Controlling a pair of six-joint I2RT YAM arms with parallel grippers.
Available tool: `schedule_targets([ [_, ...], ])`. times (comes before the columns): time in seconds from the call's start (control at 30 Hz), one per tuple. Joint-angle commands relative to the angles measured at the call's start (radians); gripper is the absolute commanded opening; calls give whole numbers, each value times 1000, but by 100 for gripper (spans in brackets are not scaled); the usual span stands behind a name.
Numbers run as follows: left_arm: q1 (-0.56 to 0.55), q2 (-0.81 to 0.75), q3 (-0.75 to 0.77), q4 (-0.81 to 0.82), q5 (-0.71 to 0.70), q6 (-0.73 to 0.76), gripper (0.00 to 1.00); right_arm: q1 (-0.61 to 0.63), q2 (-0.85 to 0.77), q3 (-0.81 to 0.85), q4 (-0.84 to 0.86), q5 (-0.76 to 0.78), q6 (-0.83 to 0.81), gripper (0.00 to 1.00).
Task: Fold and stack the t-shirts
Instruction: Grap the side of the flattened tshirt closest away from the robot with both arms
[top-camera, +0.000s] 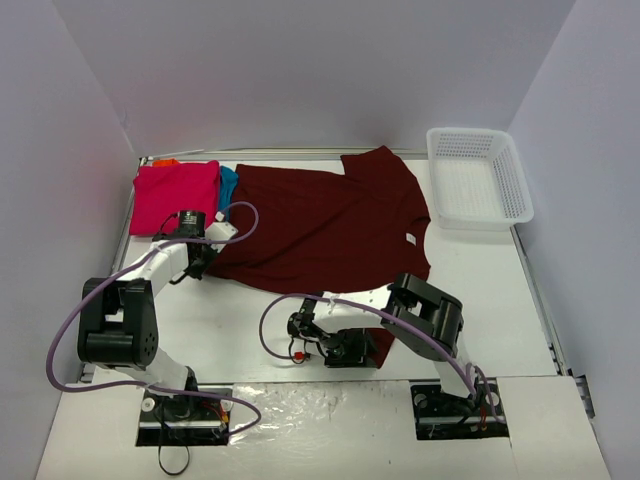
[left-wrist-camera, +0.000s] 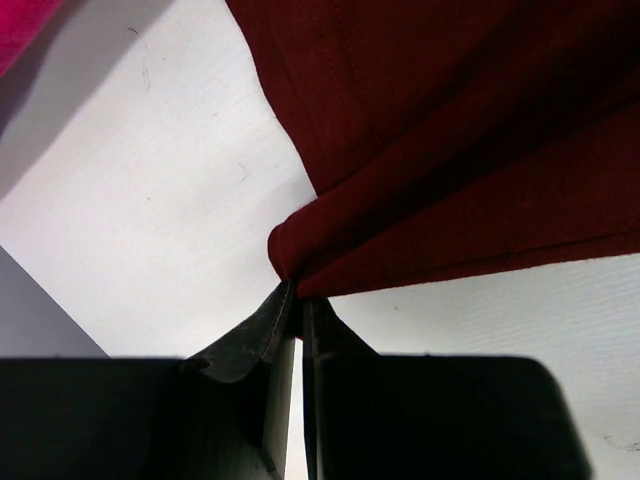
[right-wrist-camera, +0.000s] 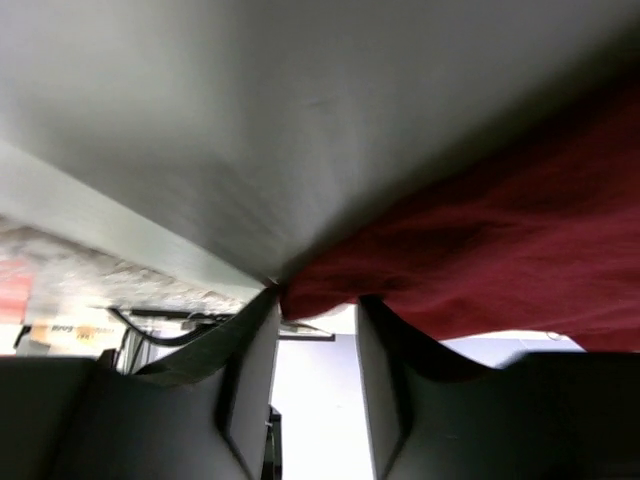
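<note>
1. Lying spread across the middle of the table (top-camera: 500, 290), the maroon t-shirt (top-camera: 320, 225) has its neck toward the right, where a small white label shows; most of the cloth is flat, with one sleeve reaching the far edge
2. At the shirt's near left corner, the left gripper (top-camera: 207, 262) has its jaws pressed together on a folded bit of hem; the left wrist view shows the fingertips (left-wrist-camera: 285, 310) meeting, with the maroon fold (left-wrist-camera: 450, 130) pinched right at their ends over bare white table
3. Close to the near edge, the right gripper (top-camera: 372, 347) is at a separate flap of the same shirt; in the right wrist view the fingers (right-wrist-camera: 250, 340) stand a little apart, while the maroon edge (right-wrist-camera: 480, 250) is loose between their tips
4. A folded pink t-shirt (top-camera: 178, 195) sits in the far left corner, just beside the maroon one, and its edge shows in the top left of the left wrist view
5. A strip of teal t-shirt (top-camera: 229, 185) shows between the pink and the maroon, and a sliver of orange t-shirt (top-camera: 165, 162) shows behind the pink
6. A white mesh basket (top-camera: 478, 180) stands in the far right corner, just beside the maroon shirt's far sleeve
</note>
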Motion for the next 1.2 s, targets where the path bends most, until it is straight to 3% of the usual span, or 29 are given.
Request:
schedule_targets([
  [0.0, 2, -41, 0, -5, -1, 9, 2, -5, 74, -9, 246, 56, -4, 31],
  [0.27, 1, -38, -4, 2, -1, 12, 2, -8, 72, -9, 246, 49, -13, 0],
  [0.47, -2, -44, -1, -5, 1, 13, 2, -22, 22, 7, 199, 40, -73, 0],
  [0.57, -5, -53, 5, -21, 37, 18, 2, -56, -32, 22, 96, -36, -155, 0],
  [1.0, -59, -128, 17, -102, 108, 65, 2, -598, -328, 93, -245, -193, -421, 0],
  [1.17, -82, -157, 17, -154, 148, 104, 2, -681, -391, 25, -246, -153, -436, 0],
])
